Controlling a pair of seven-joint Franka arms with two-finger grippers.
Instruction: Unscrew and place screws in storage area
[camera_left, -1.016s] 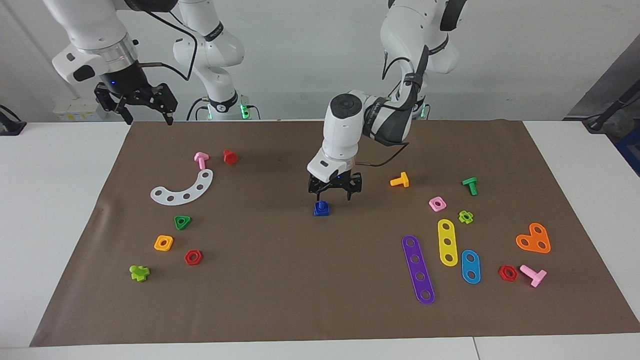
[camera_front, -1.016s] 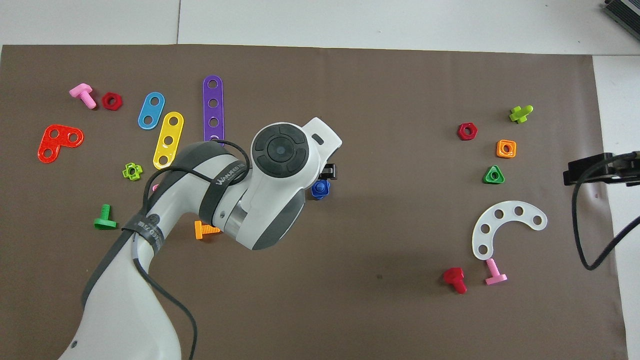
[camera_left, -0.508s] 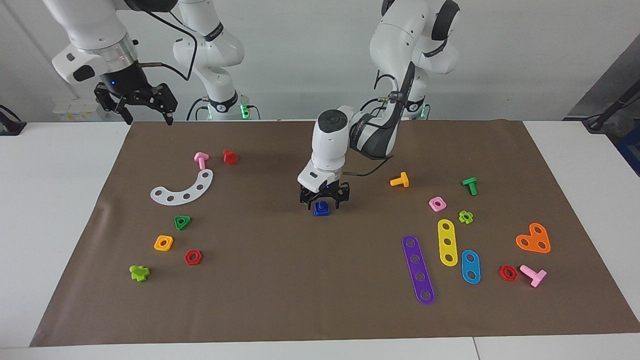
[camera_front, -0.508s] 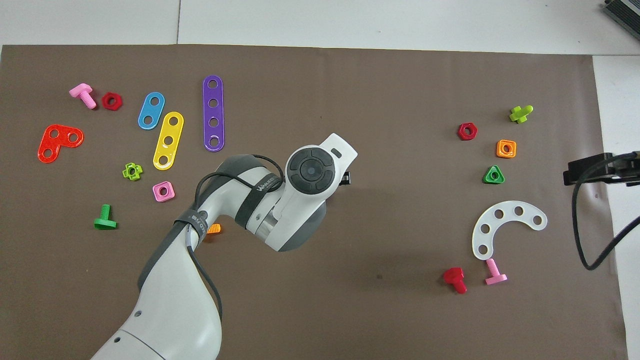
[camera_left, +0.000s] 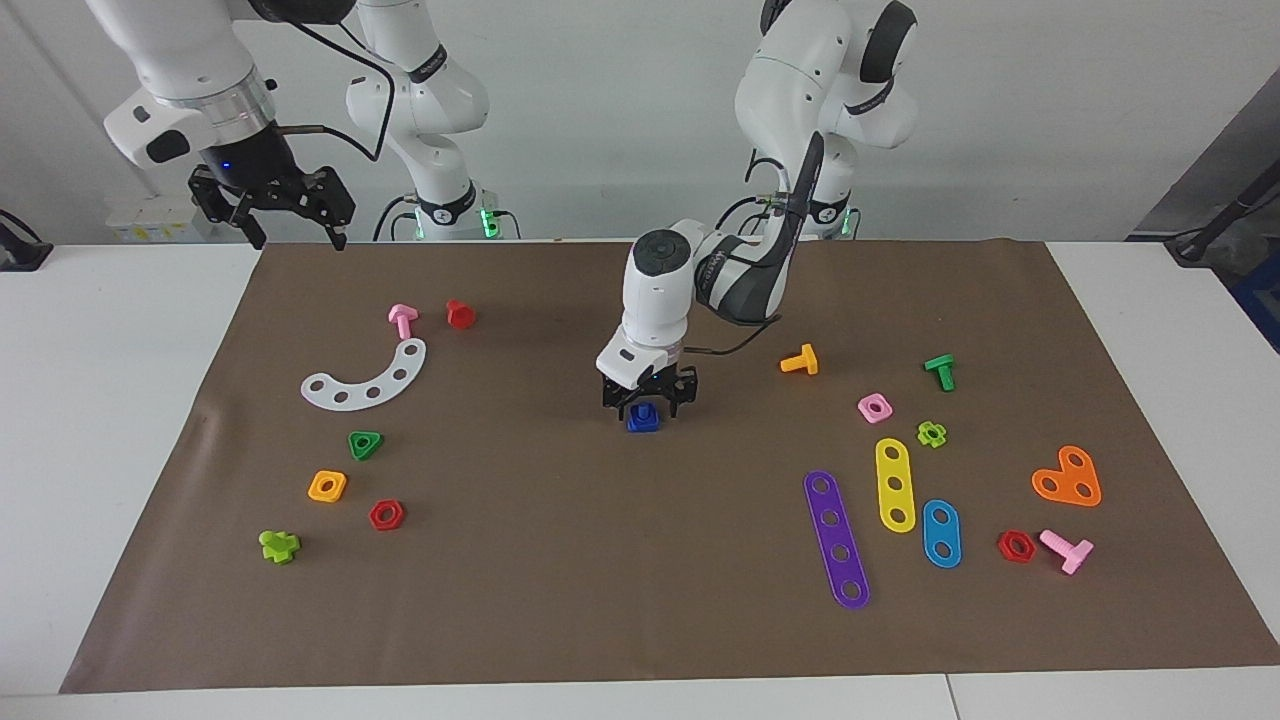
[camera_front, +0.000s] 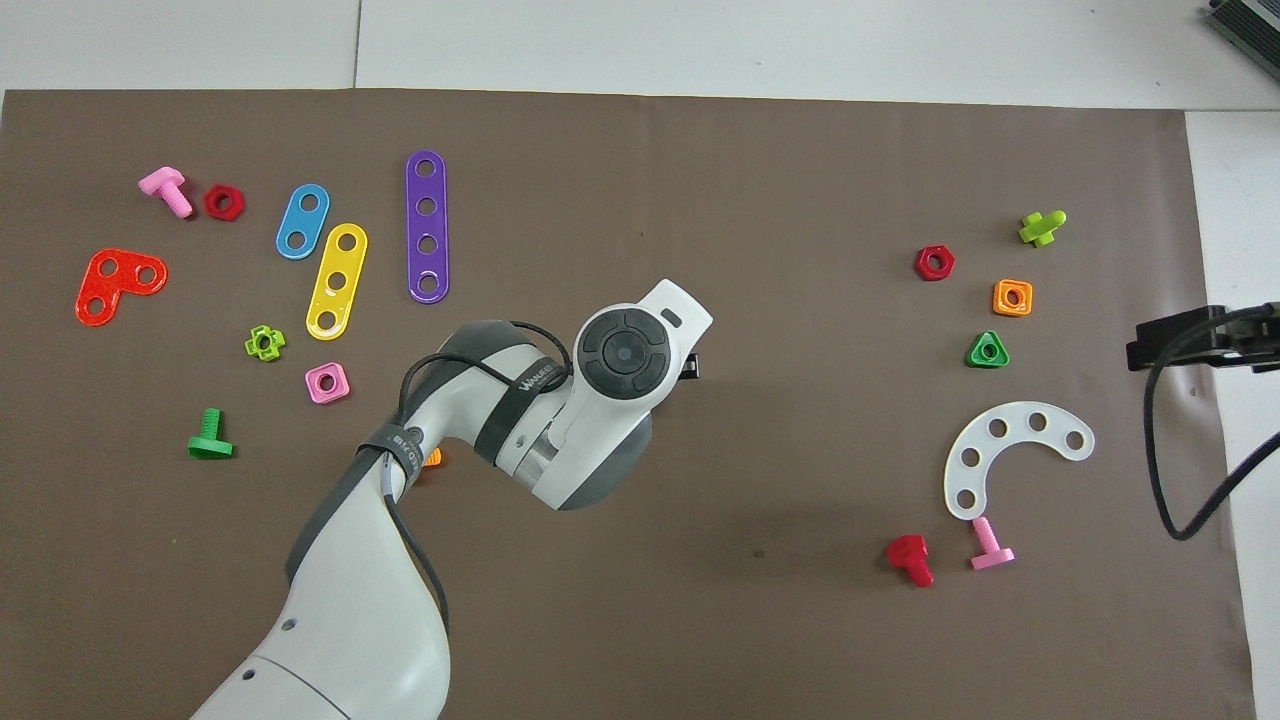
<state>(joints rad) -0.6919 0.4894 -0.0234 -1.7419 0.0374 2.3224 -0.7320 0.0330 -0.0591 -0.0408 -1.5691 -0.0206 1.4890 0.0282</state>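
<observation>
Blue bolt and nut (camera_left: 643, 417) sit mid-bench on brown mat (camera_left: 560, 600), well clear of every edge. Your left claw (camera_left: 648, 402) is low, directly over it, fingers either side of bolt top; whether they grip yet cannot be told. Bolt stands upright, axis vertical, so approach is straight down. Left arm is much nearer. Right claw (camera_left: 270, 205) waits, wide and empty, above mat corner at right arm's end.

Small blue bolt in square nut (camera_left: 643, 418), upright, mid-mat
</observation>
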